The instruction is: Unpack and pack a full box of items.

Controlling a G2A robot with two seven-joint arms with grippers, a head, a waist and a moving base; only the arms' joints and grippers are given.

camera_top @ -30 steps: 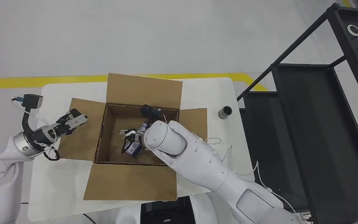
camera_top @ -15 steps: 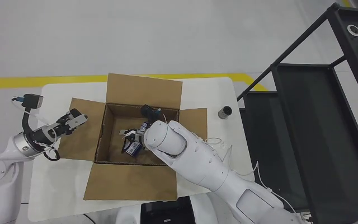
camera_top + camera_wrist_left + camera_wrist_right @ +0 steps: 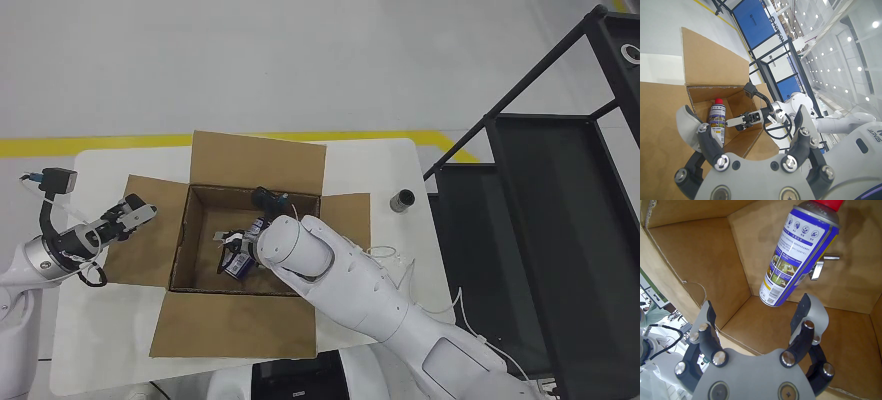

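My right tool (image 3: 757, 308) gapes empty inside the box (image 3: 696, 256), the spray can (image 3: 800, 255) just ahead, a metal fitting (image 3: 816, 269) behind it. My left tool (image 3: 742, 113), also open, holds nothing.

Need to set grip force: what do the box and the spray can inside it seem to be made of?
Box: corrugated cardboard, matte brown; fluting shows along its cut edges. Spray can: probably thin metal, given the bare silvery shoulder, under a glossy printed label. Its red cap looks like smooth plastic.
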